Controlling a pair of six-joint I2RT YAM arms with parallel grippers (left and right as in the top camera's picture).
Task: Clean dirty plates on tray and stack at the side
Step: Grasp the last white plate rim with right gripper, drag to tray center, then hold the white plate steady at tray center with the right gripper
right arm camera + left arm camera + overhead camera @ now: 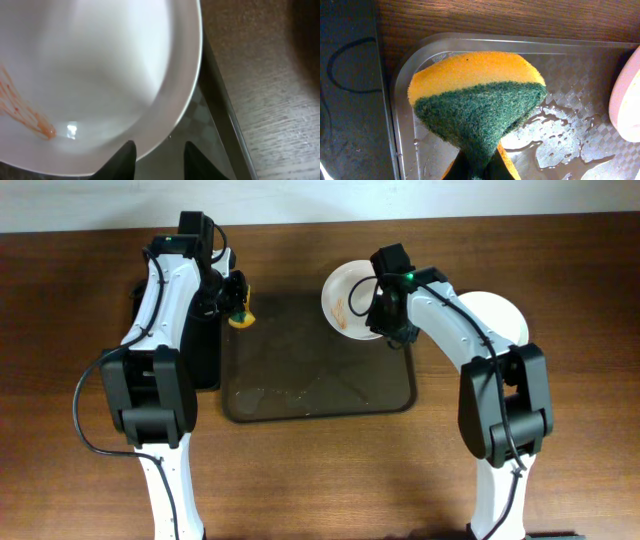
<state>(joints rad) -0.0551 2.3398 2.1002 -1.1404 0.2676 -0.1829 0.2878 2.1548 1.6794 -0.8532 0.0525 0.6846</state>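
Beside the tray (300,395) a clean plate (500,315) was set, but a smeared plate (345,295) was not yet washed at the right gripper (157,160), jaws apart; the left gripper (232,298) had its jaws clamped on a sponge (480,100).

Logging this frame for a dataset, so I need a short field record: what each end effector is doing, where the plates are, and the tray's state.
left end effector: shut on a yellow-green sponge, over the tray's upper-left corner in the overhead view
right end effector: at the smeared plate's rim; grip unclear
smeared plate: appears tilted, overhanging the tray's upper-right corner; orange streaks inside
other plate: on the table, right of the tray
tray: wet, with puddles
black bin: left of the tray
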